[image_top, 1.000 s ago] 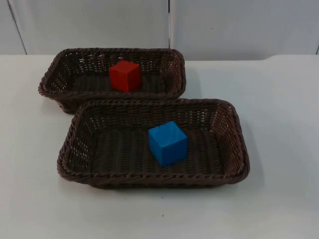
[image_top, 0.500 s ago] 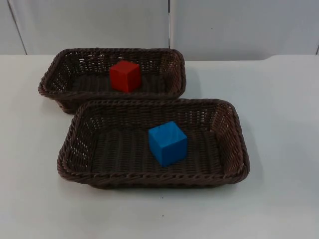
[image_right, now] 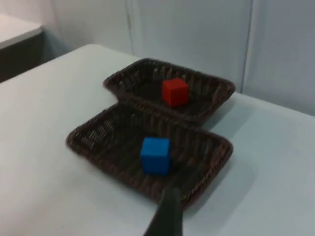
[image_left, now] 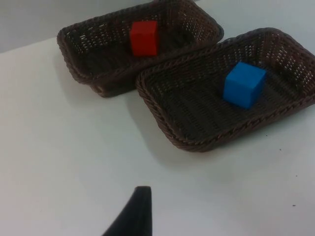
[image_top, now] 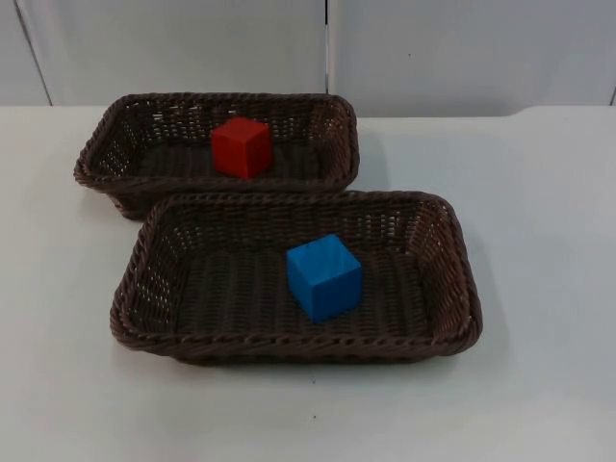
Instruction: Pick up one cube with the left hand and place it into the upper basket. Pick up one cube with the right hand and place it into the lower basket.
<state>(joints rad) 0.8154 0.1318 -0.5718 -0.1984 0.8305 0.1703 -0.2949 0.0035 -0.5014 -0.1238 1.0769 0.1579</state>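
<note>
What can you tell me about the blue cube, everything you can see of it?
The blue cube is a plain, matte, solid-coloured block with crisp edges and no markings. It sits flat on the floor of the lower basket, right of that floor's middle, turned a little askew to the basket's walls and clear of them. Nothing else touches it, and neither hand is near it.

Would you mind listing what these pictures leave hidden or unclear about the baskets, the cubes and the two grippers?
- Left gripper: the left wrist view's edge cuts it off at one black fingertip, so open or shut is unclear.
- Right gripper: the same in the right wrist view, one blurred fingertip.
- Upper basket: in the top view the lower basket covers its near wall.
- Red cube and blue cube: their undersides are hidden.
</note>
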